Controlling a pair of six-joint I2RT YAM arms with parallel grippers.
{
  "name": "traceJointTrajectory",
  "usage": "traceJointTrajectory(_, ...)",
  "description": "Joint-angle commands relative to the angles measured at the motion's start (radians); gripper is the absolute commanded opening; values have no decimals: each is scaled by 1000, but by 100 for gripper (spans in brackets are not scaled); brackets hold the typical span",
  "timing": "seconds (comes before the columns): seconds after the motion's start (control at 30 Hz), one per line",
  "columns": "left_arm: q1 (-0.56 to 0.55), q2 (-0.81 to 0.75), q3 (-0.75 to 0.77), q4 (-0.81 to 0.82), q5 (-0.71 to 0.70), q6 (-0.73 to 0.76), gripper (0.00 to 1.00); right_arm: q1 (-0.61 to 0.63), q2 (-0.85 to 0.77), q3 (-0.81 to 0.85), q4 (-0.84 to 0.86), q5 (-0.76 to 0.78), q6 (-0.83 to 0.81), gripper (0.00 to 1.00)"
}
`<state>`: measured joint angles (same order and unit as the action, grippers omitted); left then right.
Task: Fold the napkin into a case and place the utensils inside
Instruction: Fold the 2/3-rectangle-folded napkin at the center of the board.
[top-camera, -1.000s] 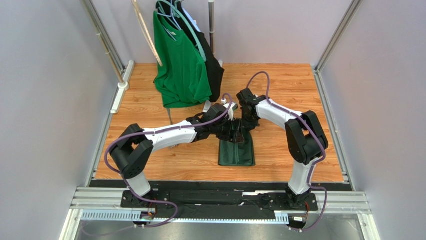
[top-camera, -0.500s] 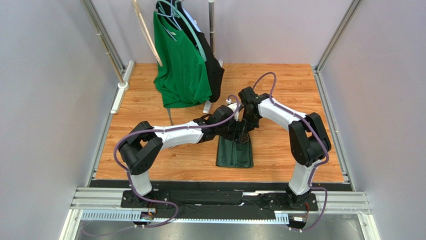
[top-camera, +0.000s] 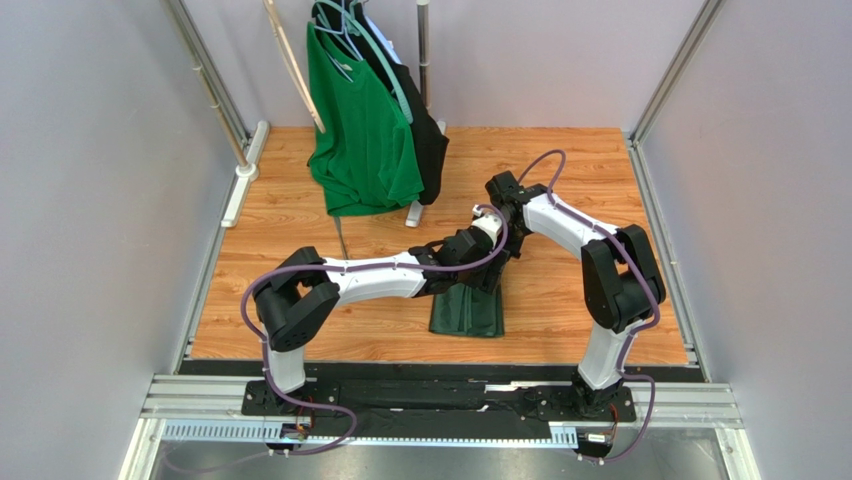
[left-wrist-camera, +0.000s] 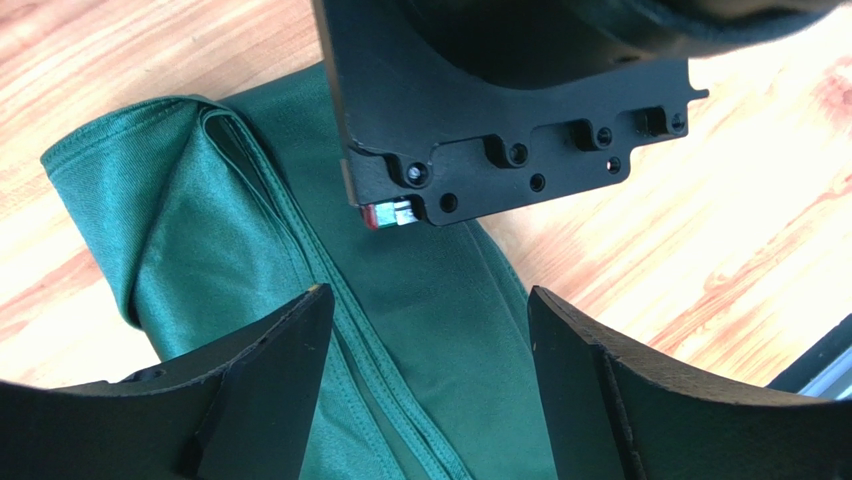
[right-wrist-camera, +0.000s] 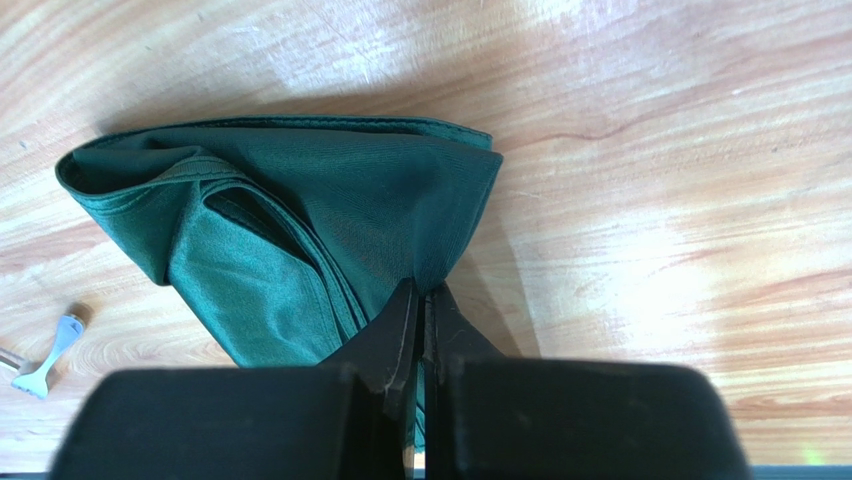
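Napkin (top-camera: 468, 312): lying near the middle of the counter (top-camera: 300, 330), a little toward 6 o'clock in the overhead view. Already folded into a long, narrow bundle and bunching up at its 12 o'clock end beneath both arms.

Likely handling as soft, light, limp cloth: sagging wherever unsupported, sliding easily over the smooth wood, slipping layer over layer. Probably best taking hold at a stitched hem or a folded corner, catching every layer at once. Keeping any lift low, to avoid spilling the folds open.

Right fingers (right-wrist-camera: 420, 300): pressing fully together at the 6 o'clock edge of the napkin in the right wrist view, apparently pinching a thin fold of it.

Left fingers (left-wrist-camera: 300, 330): standing wide apart, gripping nothing, hovering just above the hems running down the cloth.

Hard to make out:
- Utensils: showing only as one small silver end (right-wrist-camera: 50, 360) at 8 o'clock in the right wrist view, resting on bare wood beside the cloth and cut off by the frame edge. Not possible telling which piece it is.
- Overhead view: hiding the napkin's far end and both sets of fingers under the arms.
- Left wrist view: losing its 12 o'clock half behind a black plate (left-wrist-camera: 520, 110) with screw holes, probably part of the other arm.
- Pocket: not showing clearly whether any opening exists yet.

Hanging well apart at 11 o'clock, and not to be confused with the napkin: a brighter green shirt (top-camera: 360, 130).
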<state>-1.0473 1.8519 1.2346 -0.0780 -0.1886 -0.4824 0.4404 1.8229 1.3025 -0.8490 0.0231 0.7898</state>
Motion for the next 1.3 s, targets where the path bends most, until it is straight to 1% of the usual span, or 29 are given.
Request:
traceJointTrajectory(0.0,-22,-37,-23,70,3,22,78,8,-23,35,-25,-25,-12,0)
traceJointTrajectory(0.03,-23,-51,-49,72,3,19,78,1,-30,26,-9,13,-29,0)
traceJointTrajectory(0.07,-23,-75,-61,87,21,21,77,-14,-37,12,4,15,-35,0)
traceJointTrajectory(0.17,-23,-117,-122,147,57,34,77,-54,-59,-49,48,-44,-35,0)
traceJointTrajectory(0.27,-33,-120,-158,176,54,77,81,-74,-65,-55,41,-77,-24,0)
traceJointTrajectory(0.37,-52,-89,-139,169,-14,105,82,-77,-76,-45,11,-77,11,0)
traceJointTrajectory(0.5,-97,-56,-98,165,-118,160,82,-72,-93,-52,-8,-72,110,0)
traceJointTrajectory(0.67,-109,-11,-77,193,-92,185,83,-75,-80,-57,-32,-103,158,0)
traceJointTrajectory(0.83,-112,32,-55,215,-97,202,84,-66,-88,-74,-28,-129,213,0)
traceJointTrajectory(0.97,-114,76,-15,199,-149,166,85,-62,-100,-94,-35,-121,252,0)
traceJointTrajectory(1.1,-118,92,-20,208,-179,162,86,-60,-108,-106,-32,-109,266,0)
traceJointTrajectory(1.27,-122,122,-9,218,-202,176,86,-58,-111,-111,-36,-106,273,0)
